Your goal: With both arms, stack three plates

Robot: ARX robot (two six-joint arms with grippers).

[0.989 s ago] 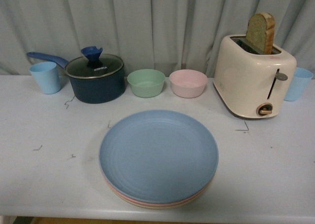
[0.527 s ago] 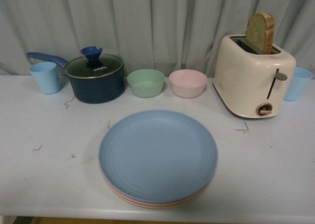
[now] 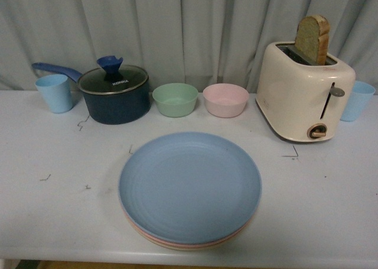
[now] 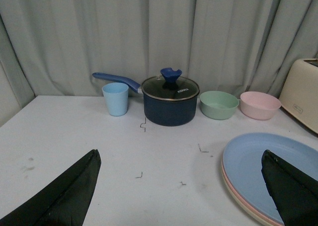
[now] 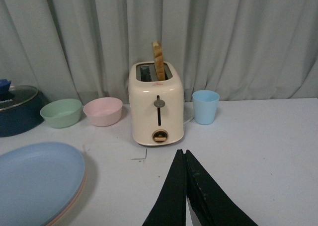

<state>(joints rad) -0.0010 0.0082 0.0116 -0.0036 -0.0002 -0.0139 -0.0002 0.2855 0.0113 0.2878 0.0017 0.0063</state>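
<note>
- Stacked at the front middle of the tabletop (image 3: pixel 47 151): light blue plate (image 3: pixel 190 186) on top, pink plate (image 3: pixel 137 229) and cream-beige plate (image 3: pixel 177 247) showing only as rims beneath.
- Behind the stack: lidded pot (image 3: pixel 114 94), green bowl (image 3: pixel 175 99), pink bowl (image 3: pixel 225 100), toaster (image 3: pixel 304 91) with bread.
- Left gripper (image 4: pixel 181 191) spread wide, holding nothing, above bare tabletop beside the stack.
- Right gripper (image 5: pixel 186 196) closed, fingers together, empty.

Soft, even, slightly dim light throughout, faint shadows, no glare, and mildly grainy, soft focus overall.
</note>
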